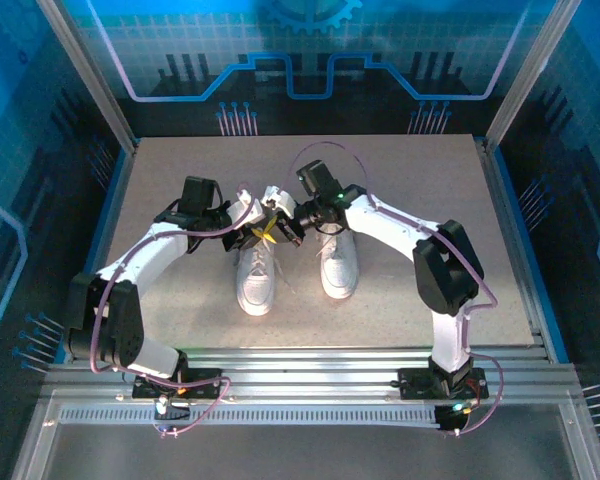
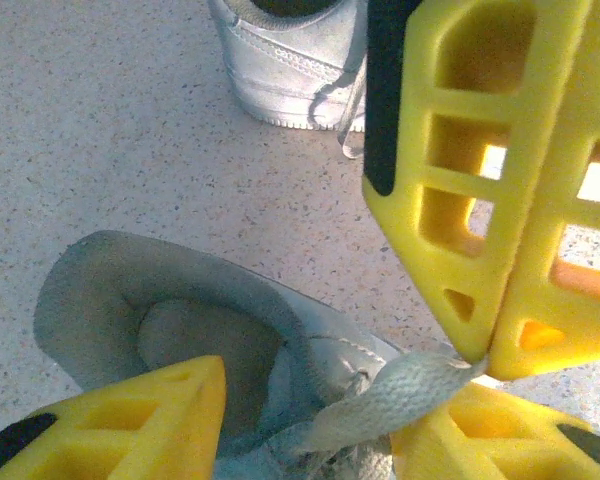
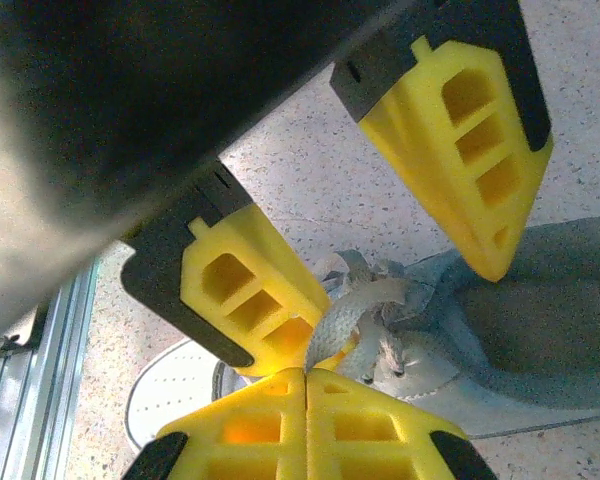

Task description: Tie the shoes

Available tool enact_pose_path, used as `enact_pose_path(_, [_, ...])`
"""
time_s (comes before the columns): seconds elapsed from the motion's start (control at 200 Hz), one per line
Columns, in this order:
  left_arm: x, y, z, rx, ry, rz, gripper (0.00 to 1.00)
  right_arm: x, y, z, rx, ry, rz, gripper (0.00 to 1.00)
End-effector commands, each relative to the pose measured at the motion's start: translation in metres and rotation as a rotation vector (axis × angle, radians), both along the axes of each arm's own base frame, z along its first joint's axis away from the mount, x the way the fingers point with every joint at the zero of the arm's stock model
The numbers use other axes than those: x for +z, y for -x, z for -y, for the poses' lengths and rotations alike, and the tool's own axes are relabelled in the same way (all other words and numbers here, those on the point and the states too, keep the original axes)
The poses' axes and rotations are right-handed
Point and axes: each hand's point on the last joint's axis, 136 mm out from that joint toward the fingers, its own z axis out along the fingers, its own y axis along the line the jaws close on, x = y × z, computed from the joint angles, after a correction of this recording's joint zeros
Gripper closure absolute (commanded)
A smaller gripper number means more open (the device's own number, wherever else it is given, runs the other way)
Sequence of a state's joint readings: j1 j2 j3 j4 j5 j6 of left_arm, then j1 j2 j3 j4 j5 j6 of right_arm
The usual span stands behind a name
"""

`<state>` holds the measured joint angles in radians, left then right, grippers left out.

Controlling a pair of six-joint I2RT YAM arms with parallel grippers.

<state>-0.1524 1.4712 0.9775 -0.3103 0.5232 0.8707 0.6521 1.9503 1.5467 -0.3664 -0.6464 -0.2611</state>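
Left sneaker point(image 1: 255, 285) on tabletop point(image 1: 430, 200), its white lace point(image 2: 400, 392) pinched in my right jaws near the collar, my left jaws parted astride it

Left arm point(image 1: 145, 255) and right arm point(image 1: 405, 235) rise from near edge, elbows bowed outward, forearms angled inward toward middle. Wrists face each other, grippers almost touching. Left gripper point(image 2: 315, 420): yellow fingers point(image 2: 150, 420) spread apart. Right gripper point(image 3: 306, 372): yellow fingers pressed together, tips pinching lace point(image 3: 345, 320).
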Motion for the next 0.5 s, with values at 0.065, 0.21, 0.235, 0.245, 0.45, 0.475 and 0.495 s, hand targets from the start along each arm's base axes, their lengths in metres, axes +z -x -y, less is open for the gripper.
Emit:
enact_pose_path(0.065, [0.0065, 0.0036, 0.0055, -0.046, 0.035, -0.008, 0.66, -0.002, 0.0032, 0.0015, 0.039, 0.024, -0.006, 1.0])
enact_pose_path(0.21, [0.0067, 0.0051, 0.0049, -0.045, 0.033, -0.004, 0.78, -0.0018, 0.0027, 0.0021, 0.035, 0.028, -0.001, 1.0])
enact_pose_path(0.235, [0.0067, 0.0055, 0.0048, -0.045, 0.033, -0.003, 0.79, -0.0012, 0.0025, 0.0018, 0.035, 0.026, 0.0, 1.0])
enact_pose_path(0.245, [0.007, 0.0055, 0.0048, -0.045, 0.033, -0.001, 0.79, -0.0012, 0.0023, 0.002, 0.035, 0.026, -0.001, 1.0])
enact_pose_path(0.45, [0.0049, 0.008, 0.004, -0.034, 0.03, -0.002, 0.91, 0.0014, 0.0033, -0.0006, 0.034, 0.012, -0.003, 1.0])
enact_pose_path(0.475, [0.0039, 0.0084, 0.004, -0.032, 0.028, -0.003, 0.93, 0.0027, 0.0034, -0.0015, 0.035, 0.008, 0.0, 1.0])
enact_pose_path(0.495, [0.0034, 0.0086, 0.0042, -0.031, 0.025, -0.002, 0.94, 0.0033, 0.003, -0.0016, 0.034, 0.006, 0.001, 1.0])
